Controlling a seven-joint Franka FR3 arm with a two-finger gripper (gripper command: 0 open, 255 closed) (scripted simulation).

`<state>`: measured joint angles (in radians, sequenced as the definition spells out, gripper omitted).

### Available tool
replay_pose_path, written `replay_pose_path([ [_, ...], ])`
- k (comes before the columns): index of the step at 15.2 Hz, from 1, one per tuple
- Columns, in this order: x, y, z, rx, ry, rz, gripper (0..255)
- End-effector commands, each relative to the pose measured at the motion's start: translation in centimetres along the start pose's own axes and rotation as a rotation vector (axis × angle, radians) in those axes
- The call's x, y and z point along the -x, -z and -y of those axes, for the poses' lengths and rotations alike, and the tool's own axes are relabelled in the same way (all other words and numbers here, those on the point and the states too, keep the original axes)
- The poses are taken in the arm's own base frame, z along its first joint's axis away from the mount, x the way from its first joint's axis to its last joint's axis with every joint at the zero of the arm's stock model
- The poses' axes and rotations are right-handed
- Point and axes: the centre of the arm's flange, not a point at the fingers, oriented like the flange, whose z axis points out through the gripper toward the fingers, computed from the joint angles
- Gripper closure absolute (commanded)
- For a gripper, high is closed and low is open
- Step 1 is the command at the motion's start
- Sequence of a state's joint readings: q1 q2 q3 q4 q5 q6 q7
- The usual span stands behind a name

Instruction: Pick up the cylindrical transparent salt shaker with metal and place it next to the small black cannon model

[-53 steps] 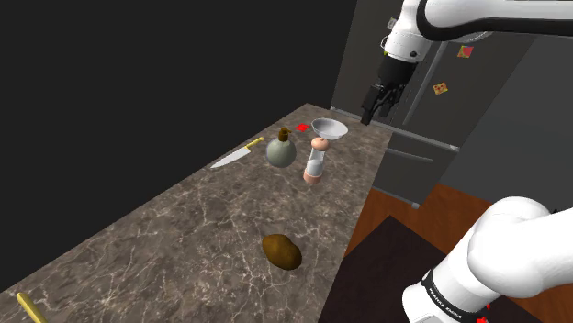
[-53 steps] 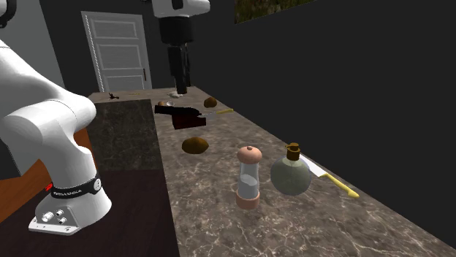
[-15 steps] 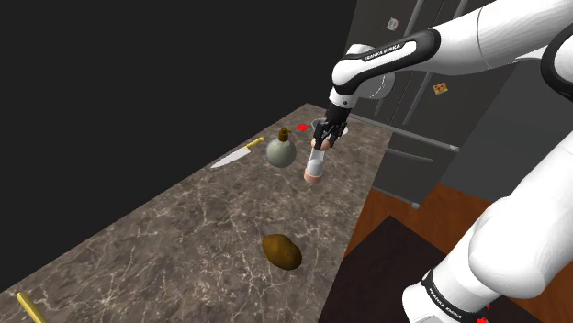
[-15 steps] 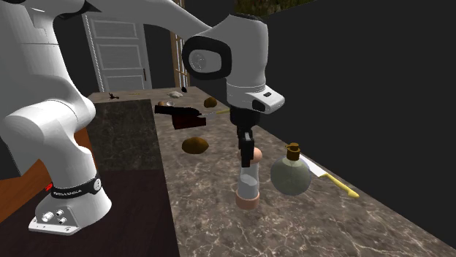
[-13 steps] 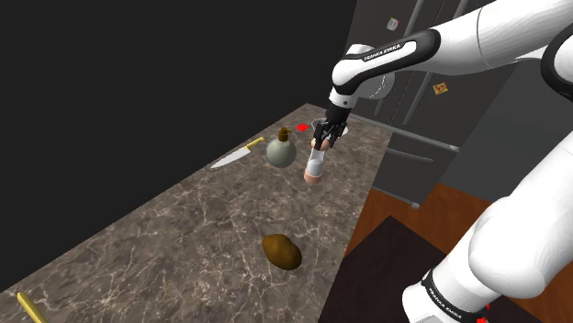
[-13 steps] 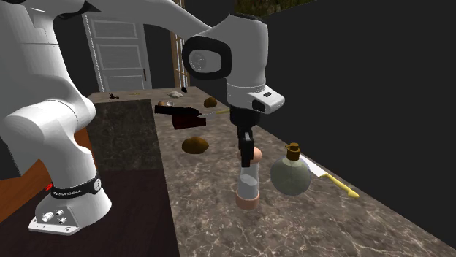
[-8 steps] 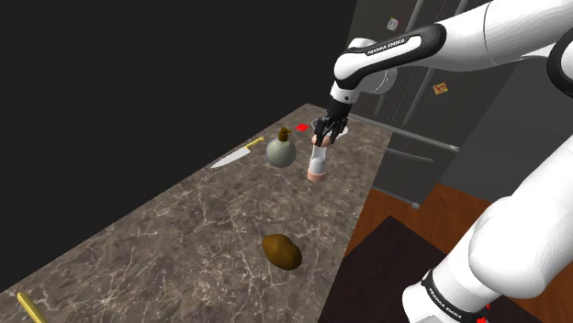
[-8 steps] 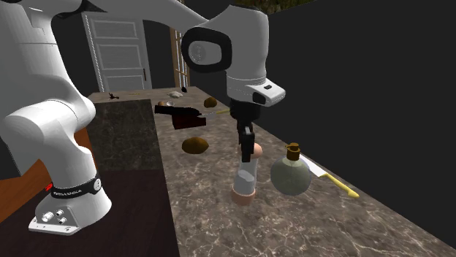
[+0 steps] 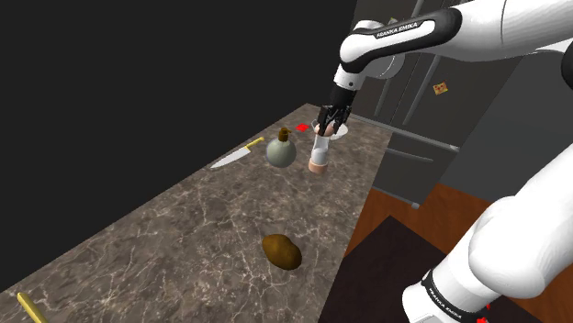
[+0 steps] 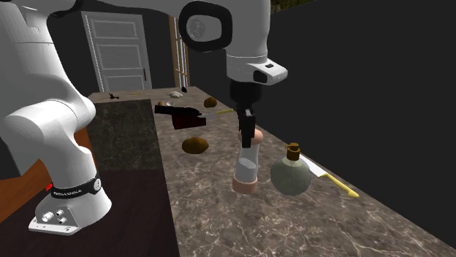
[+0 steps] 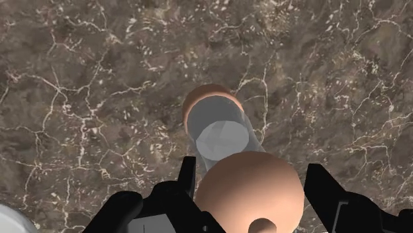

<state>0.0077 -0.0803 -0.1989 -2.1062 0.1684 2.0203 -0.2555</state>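
Brown marble makes up the counter (image 9: 165,229), a long slab with black walls behind it and a grey fridge (image 9: 432,87) past its far end. The gripper (image 9: 328,120) hangs over that far end, its fingers (image 11: 187,173) clamped on the shaker (image 9: 319,151) at its rounded pinkish cap. From the wrist the cap (image 11: 250,188) sits squeezed between both black fingers, with the clear body and the round pinkish base below it against the marble.

The shaker (image 10: 247,166) has a clear body partly filled with white and hangs a little tilted from the gripper (image 10: 247,125); its base seems just clear of the counter (image 10: 219,219), though I cannot be sure. It is near the counter's edge on the stand's side.

A round green flask (image 9: 281,150) with a brown neck stands just beside the shaker, toward the wall-side edge. A yellow-handled knife (image 9: 236,154) lies along that wall-side edge. A white bowl (image 9: 340,131) sits behind the gripper at the far end, partly hidden.

The cannon (image 10: 183,115) is dark and sits at the stand-side edge, well apart from the shaker. A brown potato (image 10: 195,145) lies between them, nearer the cannon. A white door (image 10: 117,51) stands beyond the counter in the second exterior view.
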Motion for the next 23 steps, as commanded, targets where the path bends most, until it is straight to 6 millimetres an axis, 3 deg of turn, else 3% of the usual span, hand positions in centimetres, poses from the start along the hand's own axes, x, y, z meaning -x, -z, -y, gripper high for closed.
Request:
replay_pose_path([
  [1,-0.1,1.0,0.2,0.0,0.0,0.0,255],
  [23,-0.4,12.4,2.1,0.0,0.0,0.0,255],
])
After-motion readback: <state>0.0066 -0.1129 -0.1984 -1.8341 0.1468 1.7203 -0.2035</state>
